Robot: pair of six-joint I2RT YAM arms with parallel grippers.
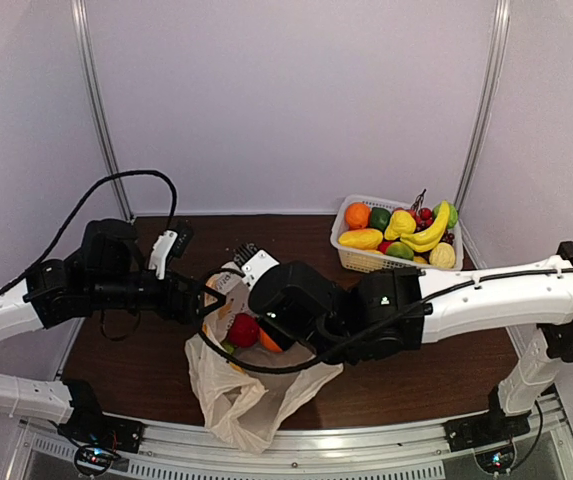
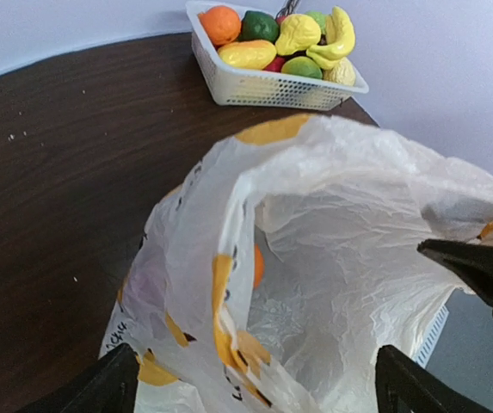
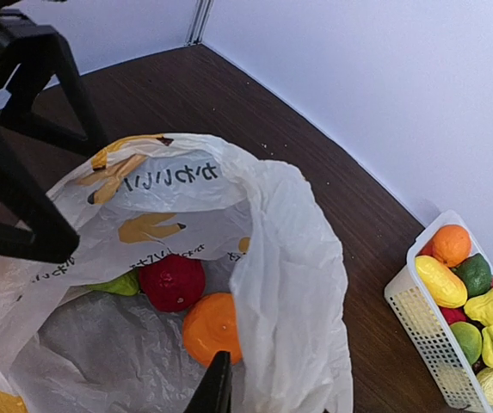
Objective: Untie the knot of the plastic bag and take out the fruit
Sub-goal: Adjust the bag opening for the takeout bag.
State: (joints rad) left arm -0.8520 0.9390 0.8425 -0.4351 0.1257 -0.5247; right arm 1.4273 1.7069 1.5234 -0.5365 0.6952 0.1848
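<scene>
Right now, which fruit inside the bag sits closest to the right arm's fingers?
The orange one, just beyond the right arm's fingers; the red fruit and the green fruit lie farther back in the plastic bag.

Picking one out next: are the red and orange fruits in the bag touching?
Touching: the right wrist view shows the orange fruit pressed against the red fruit, no gap.

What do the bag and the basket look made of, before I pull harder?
Plastic bag: thin, translucent cream film, slightly glossy; it crinkles into fine folds and light passes through it. Basket: white, apparently rigid moulded plastic, matte, its walls a lattice of small holes.
</scene>
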